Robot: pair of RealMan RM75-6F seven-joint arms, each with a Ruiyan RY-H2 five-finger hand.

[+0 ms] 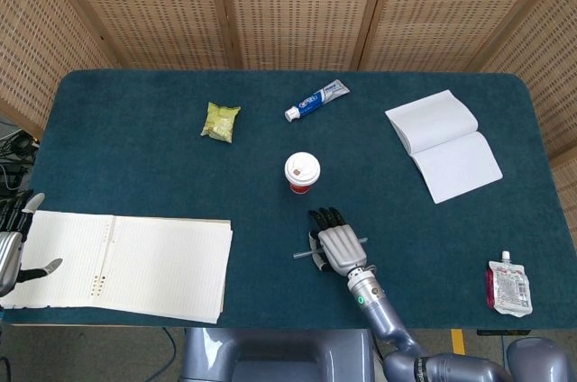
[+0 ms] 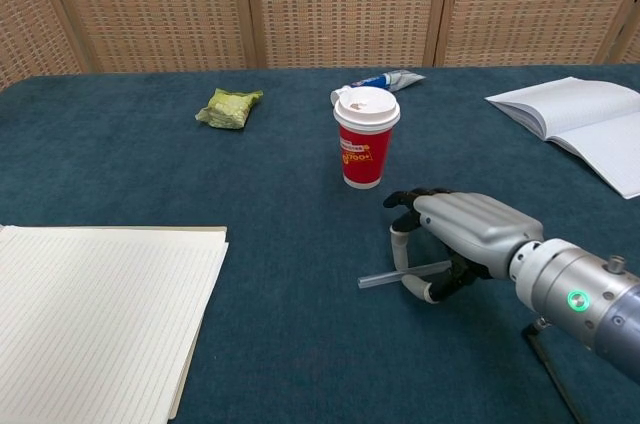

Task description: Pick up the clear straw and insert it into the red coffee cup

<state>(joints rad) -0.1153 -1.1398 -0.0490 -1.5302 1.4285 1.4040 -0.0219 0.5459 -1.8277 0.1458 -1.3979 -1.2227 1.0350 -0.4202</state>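
Note:
The red coffee cup (image 1: 302,172) with a white lid stands upright mid-table, also in the chest view (image 2: 366,139). Just in front of it, my right hand (image 1: 334,242) pinches the clear straw (image 2: 378,280) between thumb and fingers. The straw (image 1: 300,256) is tilted, its free end pointing left and low near the cloth, its other end poking out past the palm's right side. In the chest view the right hand (image 2: 460,229) arches over the straw, a short gap from the cup. My left hand (image 1: 9,247) hangs at the table's left edge, fingers apart and holding nothing.
A large lined pad (image 1: 135,265) covers the front left. A green packet (image 1: 220,121) and a toothpaste tube (image 1: 316,100) lie behind the cup. An open white notebook (image 1: 444,143) sits at the right, and a drink pouch (image 1: 510,287) at the front right.

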